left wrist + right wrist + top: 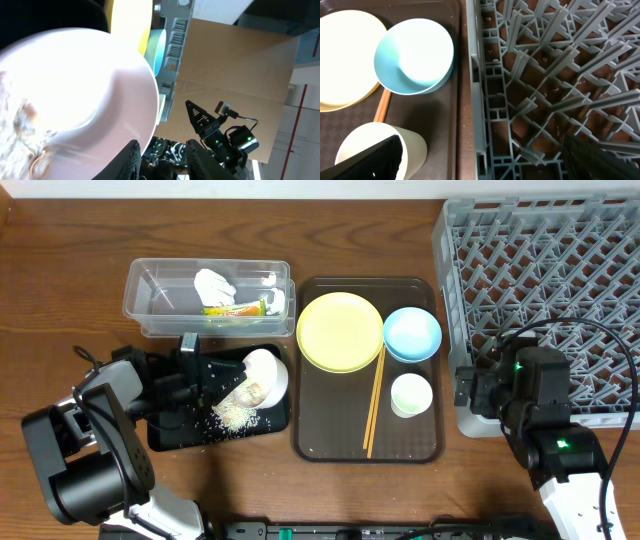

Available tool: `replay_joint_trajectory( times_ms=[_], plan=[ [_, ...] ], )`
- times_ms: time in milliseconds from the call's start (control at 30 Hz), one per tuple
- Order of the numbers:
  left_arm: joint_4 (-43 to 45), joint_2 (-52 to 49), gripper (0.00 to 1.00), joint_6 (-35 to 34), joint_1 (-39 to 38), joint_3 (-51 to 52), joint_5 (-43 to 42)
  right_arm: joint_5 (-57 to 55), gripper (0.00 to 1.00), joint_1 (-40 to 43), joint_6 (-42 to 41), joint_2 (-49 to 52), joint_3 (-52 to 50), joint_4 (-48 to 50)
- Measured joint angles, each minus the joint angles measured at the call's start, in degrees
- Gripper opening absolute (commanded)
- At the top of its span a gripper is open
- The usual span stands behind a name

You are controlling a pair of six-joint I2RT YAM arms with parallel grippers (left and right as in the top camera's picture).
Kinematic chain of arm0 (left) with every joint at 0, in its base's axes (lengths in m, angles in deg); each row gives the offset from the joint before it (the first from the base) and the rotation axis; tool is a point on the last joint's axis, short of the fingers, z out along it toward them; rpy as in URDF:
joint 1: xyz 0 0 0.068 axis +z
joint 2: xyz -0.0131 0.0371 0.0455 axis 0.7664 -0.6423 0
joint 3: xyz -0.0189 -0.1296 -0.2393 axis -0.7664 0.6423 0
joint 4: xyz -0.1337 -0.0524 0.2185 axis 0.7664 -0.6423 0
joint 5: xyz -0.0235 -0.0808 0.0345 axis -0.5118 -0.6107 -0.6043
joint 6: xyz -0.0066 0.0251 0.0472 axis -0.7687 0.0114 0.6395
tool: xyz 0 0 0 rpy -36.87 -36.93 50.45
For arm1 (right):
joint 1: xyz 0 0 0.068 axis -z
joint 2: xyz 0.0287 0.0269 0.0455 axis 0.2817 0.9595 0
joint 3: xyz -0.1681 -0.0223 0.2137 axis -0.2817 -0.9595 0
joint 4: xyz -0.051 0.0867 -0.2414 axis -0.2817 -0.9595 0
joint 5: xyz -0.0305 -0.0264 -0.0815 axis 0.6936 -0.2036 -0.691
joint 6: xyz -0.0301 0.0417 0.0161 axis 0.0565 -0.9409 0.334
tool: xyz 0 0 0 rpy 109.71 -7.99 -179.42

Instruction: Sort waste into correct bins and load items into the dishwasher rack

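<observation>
The white bowl [264,372] lies tipped on its side over the shallow black tray [170,436]. Rice [235,415] is spilled on that tray, and some clings inside the bowl [75,90]. My left gripper [228,380] [165,160] sits at the bowl's rim, jaws apart, the rim against one finger [131,159]. The clear tub [140,280] holds the tissue [213,283] and wrapper [240,307]. The yellow plate [340,330], blue bowl [412,334], white cup [411,394] and chopsticks [375,400] rest on a brown serving tray [330,435]. My right gripper [468,395] [485,160] hangs open over the grey rack's [560,260] front-left edge, holding nothing.
In the right wrist view the cup [412,147], blue bowl [415,55] and plate [345,60] lie left of the rack wall [477,100]. The rack's pegs [545,75] fill the right side. A strip of wooden table separates serving tray and rack.
</observation>
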Motion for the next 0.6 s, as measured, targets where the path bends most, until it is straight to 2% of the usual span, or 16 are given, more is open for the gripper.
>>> replay_joint_trajectory(
  times_ms=[267, 333, 400, 467, 600],
  plan=[
    [0.0, 0.0, 0.33, 0.02, -0.02, 0.0, -0.42, 0.0, 0.99, 0.0, 0.0, 0.0, 0.0, -0.02],
    [0.0, 0.0, 0.24, 0.02, -0.02, 0.0, -0.09, 0.0, 0.99, 0.0, 0.0, 0.0, 0.0, -0.02],
    [-0.04, 0.0, 0.22, -0.07, -0.22, -0.02, 2.19, 0.0, 0.99, 0.0, 0.0, 0.0, 0.0, -0.02],
    [-0.2, 0.04, 0.23, 0.04, -0.66, -0.04, 5.51, 0.0, 0.99, 0.0, 0.0, 0.0, 0.0, -0.02],
    [-0.72, 2.58, 0.32, 0.13, -2.8, -0.15, 11.65, 0.0, 0.99, 0.0, 0.0, 0.0, 0.0, -0.02]
  ],
)
